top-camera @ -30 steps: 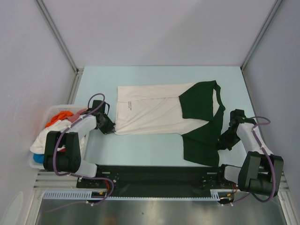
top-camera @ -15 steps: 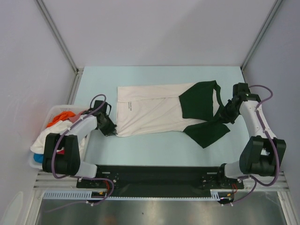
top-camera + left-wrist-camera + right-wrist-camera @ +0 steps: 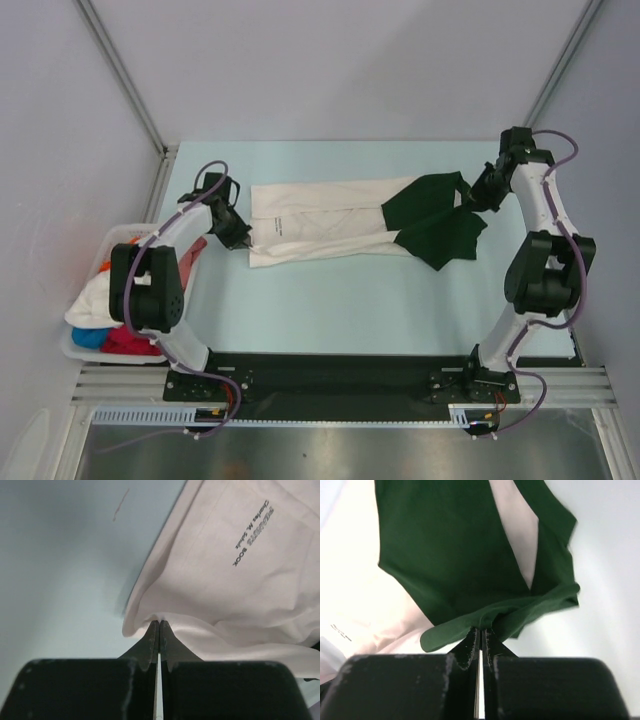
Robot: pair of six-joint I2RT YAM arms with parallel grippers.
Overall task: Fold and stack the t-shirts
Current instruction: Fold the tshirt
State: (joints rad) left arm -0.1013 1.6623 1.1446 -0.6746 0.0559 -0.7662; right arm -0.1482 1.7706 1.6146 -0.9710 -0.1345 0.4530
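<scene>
Far left: white plastic basket (image 3: pixel 70 350) heaped with coloured cloth tees (image 3: pixel 90 300). Left gripper (image 3: pixel 243 243) clamps the hem corner of the cream-white t-shirt with dark green sleeves (image 3: pixel 320 220), stretched across the pale blue table (image 3: pixel 320 310). Right gripper (image 3: pixel 478 198) pinches its green sleeve.

The left arm (image 3: pixel 175 228) rises from its base and folds inward, elbow out to the left of the shirt (image 3: pixel 320 228) and forearm angled toward the shirt's left end. The left hand (image 3: pixel 244 241) sits at the near corner of that end, its fingers pressed flat together with a fold of cream cloth pinched between the tips. The right arm (image 3: pixel 541 205) is stretched far out from its base, standing beyond the shirt's right end, with the wrist turned back inward toward the shirt. The right hand (image 3: pixel 473 195) is at the green sleeve end, fingers closed tight on a bunched green edge that drapes away from the tips.
</scene>
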